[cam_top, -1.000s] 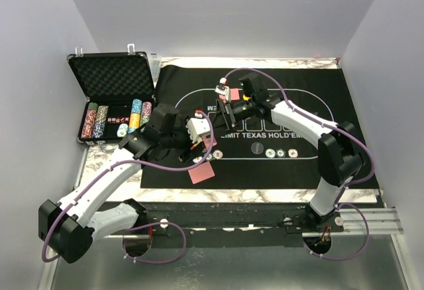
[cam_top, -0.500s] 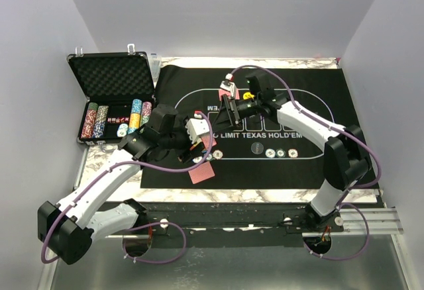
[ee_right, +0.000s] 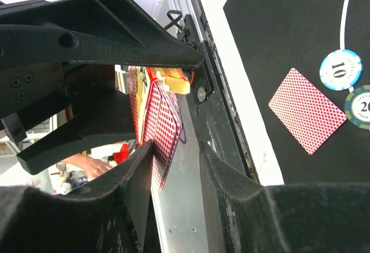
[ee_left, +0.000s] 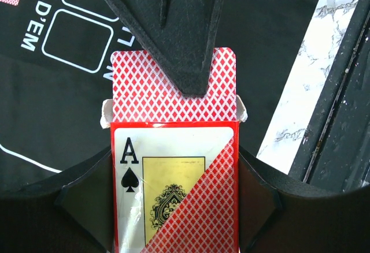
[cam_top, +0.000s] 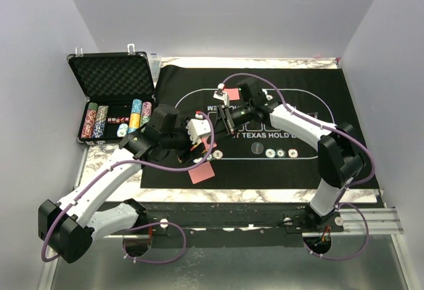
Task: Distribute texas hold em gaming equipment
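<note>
Moved leftward across the felt mat (cam_top: 298, 164), the right gripper (ee_right: 176, 155) is set partly open astride a red-backed card (ee_left: 139, 85), not yet pinched, which juts lengthwise out of the card box (ee_left: 167, 143) clamped in the left gripper (ee_left: 173, 201) directly opposite.

The right gripper (cam_top: 226, 123) edges leftward, closing in on the card box (ee_left: 173, 166) that the left gripper (ee_left: 173, 218) holds up. Its jaws, spread wide a second ago, narrow sharply and now straddle the red-backed card (ee_left: 139, 91) sticking out of the box's open end. One finger (ee_right: 139, 172) touches the card. The other stands just apart from it, with a gap showing on that side.
</note>
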You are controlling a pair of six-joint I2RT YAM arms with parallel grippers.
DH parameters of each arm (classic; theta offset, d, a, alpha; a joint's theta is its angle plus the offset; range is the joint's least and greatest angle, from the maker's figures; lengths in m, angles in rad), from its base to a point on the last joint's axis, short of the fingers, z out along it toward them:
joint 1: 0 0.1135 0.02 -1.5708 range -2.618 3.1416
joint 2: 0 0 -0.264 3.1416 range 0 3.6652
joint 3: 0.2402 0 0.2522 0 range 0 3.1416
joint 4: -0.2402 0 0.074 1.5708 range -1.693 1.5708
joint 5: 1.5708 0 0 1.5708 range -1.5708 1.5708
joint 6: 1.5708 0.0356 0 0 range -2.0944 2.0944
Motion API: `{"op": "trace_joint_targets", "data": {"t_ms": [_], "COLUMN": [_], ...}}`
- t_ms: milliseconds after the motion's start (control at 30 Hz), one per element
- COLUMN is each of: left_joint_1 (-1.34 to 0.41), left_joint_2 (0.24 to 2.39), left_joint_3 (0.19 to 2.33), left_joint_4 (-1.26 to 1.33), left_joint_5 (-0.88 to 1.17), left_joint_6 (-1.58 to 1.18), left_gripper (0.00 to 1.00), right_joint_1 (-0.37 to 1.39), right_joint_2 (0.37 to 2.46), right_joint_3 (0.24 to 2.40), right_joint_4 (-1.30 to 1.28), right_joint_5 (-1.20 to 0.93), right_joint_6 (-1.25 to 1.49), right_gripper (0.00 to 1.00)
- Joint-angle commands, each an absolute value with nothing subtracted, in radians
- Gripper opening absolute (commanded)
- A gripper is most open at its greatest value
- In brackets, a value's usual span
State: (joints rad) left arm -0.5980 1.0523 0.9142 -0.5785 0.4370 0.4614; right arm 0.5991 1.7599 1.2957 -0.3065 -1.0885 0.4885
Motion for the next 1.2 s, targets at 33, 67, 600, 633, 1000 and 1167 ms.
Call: {"op": "trace_joint_targets", "data": {"t_ms": [33, 67, 600, 633, 1000, 1167], "left_joint_1": [-0.603, -0.603, -0.604, -0.604, -0.603, -0.601], "left_joint_2": [1.012, 1.012, 1.044, 1.046, 1.022, 1.019], "left_joint_3": [0.935, 0.933, 0.956, 0.959, 0.94, 0.923], "left_joint_4": [-0.549, -0.55, -0.551, -0.55, -0.551, -0.552], "left_joint_5": [0.469, 0.468, 0.479, 0.479, 0.462, 0.457], "left_joint_6": [0.468, 0.469, 0.474, 0.474, 0.48, 0.479], "left_gripper": [0.0, 0.0, 0.0, 0.0, 0.0, 0.0], "right_joint_1": [0.572, 0.565, 0.56, 0.562, 0.54, 0.503], "right_joint_2": [1.739, 1.736, 1.732, 1.74, 1.764, 1.749], "right_joint_3": [1.263, 1.261, 1.295, 1.303, 1.312, 1.303], "right_joint_4": [-0.344, -0.347, -0.297, -0.298, -0.438, -0.442], "right_joint_5": [-1.088, -1.09, -1.113, -1.11, -1.09, -1.155], "right_joint_6": [0.469, 0.466, 0.498, 0.498, 0.403, 0.413], "right_gripper": [0.38, 0.38, 0.65, 0.64, 0.39, 0.33]}}
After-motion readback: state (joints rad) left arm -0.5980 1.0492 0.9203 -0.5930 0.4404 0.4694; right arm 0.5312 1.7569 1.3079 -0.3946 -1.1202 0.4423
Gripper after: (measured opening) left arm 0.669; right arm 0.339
